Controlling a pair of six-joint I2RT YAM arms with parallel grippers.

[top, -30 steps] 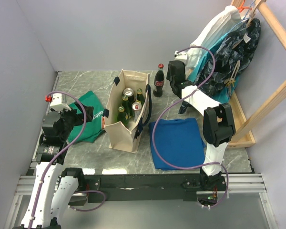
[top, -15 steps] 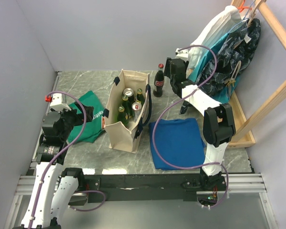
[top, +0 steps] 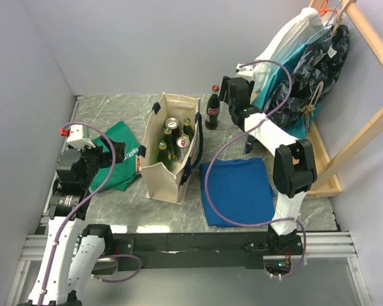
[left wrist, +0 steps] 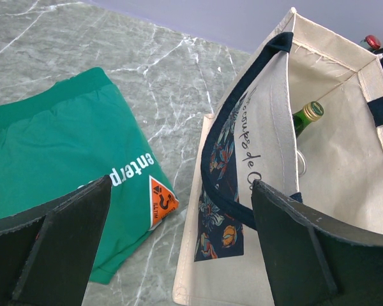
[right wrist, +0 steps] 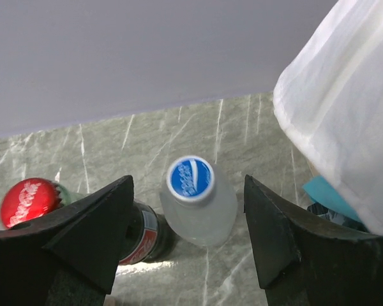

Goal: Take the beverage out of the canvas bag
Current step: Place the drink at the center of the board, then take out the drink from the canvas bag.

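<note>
The table (top: 115,108) is a grey-green marbled slab boxed in by pale lavender walls, and I am looking down on it from behind the two arms. The canvas bag (top: 168,167) is standing upright near the middle, its top gaping, with two cans (top: 172,123) and several green bottles (top: 163,153) still sitting inside it. Through the left wrist camera I am seeing one green bottle's gold cap (left wrist: 313,109) poking up against the inner wall.

The left fingers (left wrist: 57,248) are hanging spread wide and holding nothing, hovering over the edge of the green cloth (top: 118,167) just left of the bag.

At the far side of the table, the right fingers (right wrist: 83,236) are standing released around a clear bottle (right wrist: 199,203) with a blue cap. One finger is sitting on each side of it, and I am seeing a gap between each finger and the bottle. The bottle is standing upright on the table, outside the bag, just beside a cola bottle (top: 212,109) with a red cap. From above, the right arm is hiding the clear bottle from me.

A blue cloth (top: 236,191) is lying flat to the right of the bag, and a white garment (right wrist: 345,115) is hanging close by the right fingers.
</note>
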